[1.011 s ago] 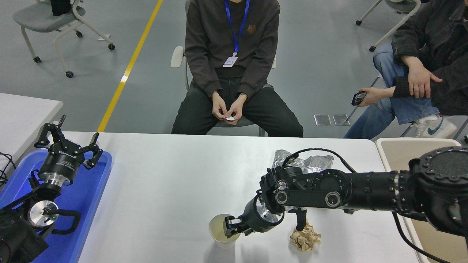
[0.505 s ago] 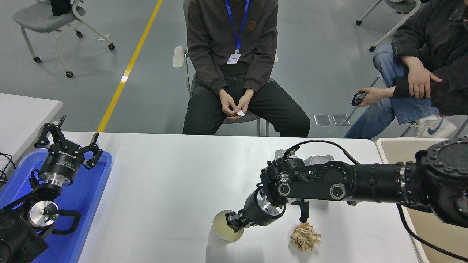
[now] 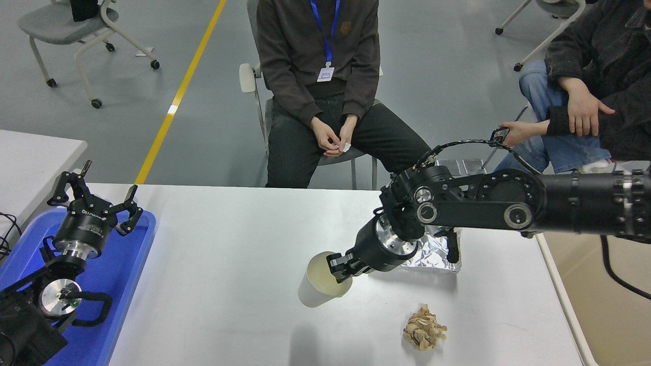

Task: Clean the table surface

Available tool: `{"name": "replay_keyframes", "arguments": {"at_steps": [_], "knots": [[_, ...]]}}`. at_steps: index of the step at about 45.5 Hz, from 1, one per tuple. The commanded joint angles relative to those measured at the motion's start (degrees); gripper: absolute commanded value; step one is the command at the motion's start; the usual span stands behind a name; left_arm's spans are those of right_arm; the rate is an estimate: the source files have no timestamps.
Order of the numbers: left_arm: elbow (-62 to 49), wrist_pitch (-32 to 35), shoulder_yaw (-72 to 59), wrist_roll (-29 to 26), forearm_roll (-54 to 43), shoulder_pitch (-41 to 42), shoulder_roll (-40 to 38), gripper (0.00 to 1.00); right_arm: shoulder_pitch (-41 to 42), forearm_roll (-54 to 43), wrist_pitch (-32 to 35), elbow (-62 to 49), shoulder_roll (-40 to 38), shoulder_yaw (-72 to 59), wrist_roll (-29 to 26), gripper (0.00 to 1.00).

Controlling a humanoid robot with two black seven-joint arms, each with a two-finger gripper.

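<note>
Lower centre of the frame: right gripper (image 3: 339, 271) has its fingers pinched on the rim of a paper cup (image 3: 321, 287). Cup was standing on the table a second ago, near the bottom edge; now it's tilted, lifted off the surface, and carried up and right with the arm, shadow below it. Arm has risen clear of the crumpled brown paper (image 3: 424, 333), which hasn't moved, and now crosses over the foil wrapper (image 3: 432, 254). Looks like first piece of litter is picked, two still to clear. Table surface (image 3: 229, 264) fills the lower middle of the frame: plain light grey-white, matte, no visible spills. Left gripper (image 3: 96, 195) parked at lower left over the blue tray (image 3: 122, 264), fingers spread, holding nothing.
</note>
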Motion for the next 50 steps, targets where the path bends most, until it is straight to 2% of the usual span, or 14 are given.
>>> {"name": "replay_keyframes", "arguments": {"at_steps": [1, 12, 38, 50], "knots": [[0.0, 0.0, 0.0, 0.0, 0.0, 0.0, 0.0, 1.00, 6.8, 1.8, 1.3, 5.7, -7.3, -0.5, 0.0, 0.00], [0.0, 0.0, 0.0, 0.0, 0.0, 0.0, 0.0, 1.00, 11.6, 4.3, 2.8, 7.9, -13.7, -0.7, 0.1, 0.00], [0.0, 0.0, 0.0, 0.0, 0.0, 0.0, 0.0, 1.00, 12.3, 3.2, 10.1, 9.6, -33.4, 0.3, 0.1, 0.00], [-0.1, 0.0, 0.0, 0.0, 0.0, 0.0, 0.0, 1.00, 5.2, -5.8, 10.9, 7.5, -41.9, 0.8, 3.4, 0.00]]}}
